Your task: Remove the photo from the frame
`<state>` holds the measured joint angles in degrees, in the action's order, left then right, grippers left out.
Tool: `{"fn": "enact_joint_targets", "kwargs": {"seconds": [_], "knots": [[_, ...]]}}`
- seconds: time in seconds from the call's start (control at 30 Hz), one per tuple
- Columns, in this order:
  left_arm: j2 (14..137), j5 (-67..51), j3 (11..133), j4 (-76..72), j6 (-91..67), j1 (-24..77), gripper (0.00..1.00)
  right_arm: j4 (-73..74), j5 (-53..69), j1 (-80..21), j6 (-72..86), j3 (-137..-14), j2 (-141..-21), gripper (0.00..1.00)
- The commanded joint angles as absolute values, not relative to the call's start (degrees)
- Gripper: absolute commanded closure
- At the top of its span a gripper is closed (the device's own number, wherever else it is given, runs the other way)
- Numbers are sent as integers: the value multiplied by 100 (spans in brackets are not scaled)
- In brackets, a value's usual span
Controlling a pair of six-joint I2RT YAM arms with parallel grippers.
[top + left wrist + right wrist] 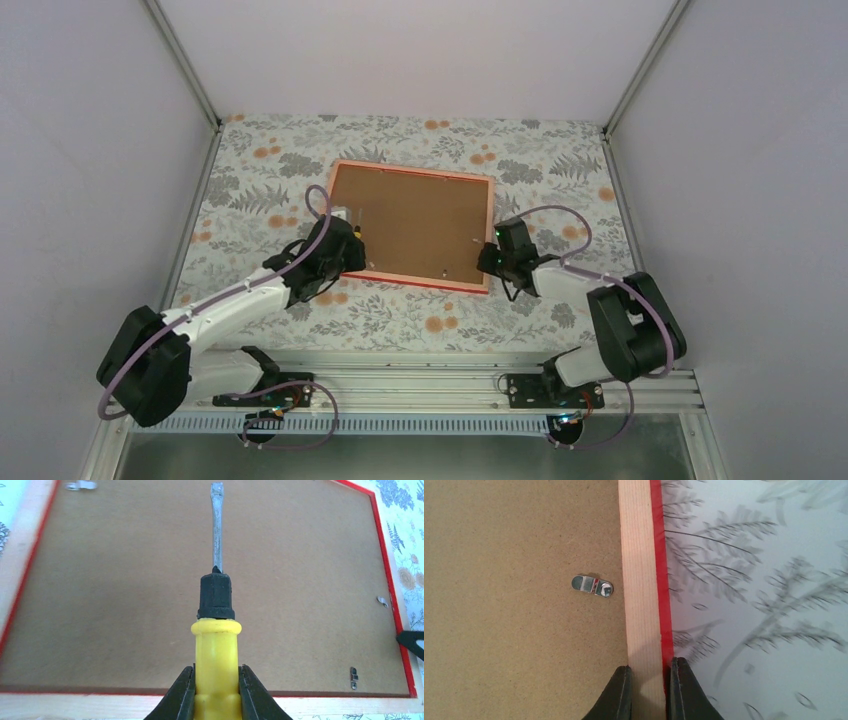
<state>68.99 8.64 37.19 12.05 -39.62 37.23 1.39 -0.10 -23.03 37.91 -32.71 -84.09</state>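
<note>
Right now the frame (410, 170) lies back-up mid top view. Your right claw (649, 677) is clenched on its right rail, and your left claw (217, 680) is grasping a yellow screwdriver (216, 635), blade over the brown back. The risk is the blade skidding off a metal tab (592, 585) and gouging the board, or prying the frame out of that pinch. The photo is hidden underneath; whether the blade tip touches is unclear.

Slim white arm links (235, 300), bulky black joints (150, 370), lilac cables (560, 208) looping alongside, black tapered tool fingers (180, 695)
</note>
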Motion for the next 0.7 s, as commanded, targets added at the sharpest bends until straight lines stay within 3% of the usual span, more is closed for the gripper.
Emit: {"fn": "enact_joint_targets", "kwargs": {"seconds": [0.0, 0.2, 0.43, 0.67], "knots": [[6560, 976, 3595, 1277, -3891, 3621, 98, 376, -439, -2141, 4349, -2872, -7938, 96], [6314, 916, 3449, 1309, -3908, 3553, 97, 607, -66, -2141, 4172, -2779, -7754, 85], [6248, 810, 3407, 1259, -3912, 3551, 97, 946, 503, -2225, 3773, -2742, -7468, 60], [6287, 755, 3399, 1231, -3911, 3551, 97, 1216, 973, -2629, 3501, -2716, -7439, 49]]}}
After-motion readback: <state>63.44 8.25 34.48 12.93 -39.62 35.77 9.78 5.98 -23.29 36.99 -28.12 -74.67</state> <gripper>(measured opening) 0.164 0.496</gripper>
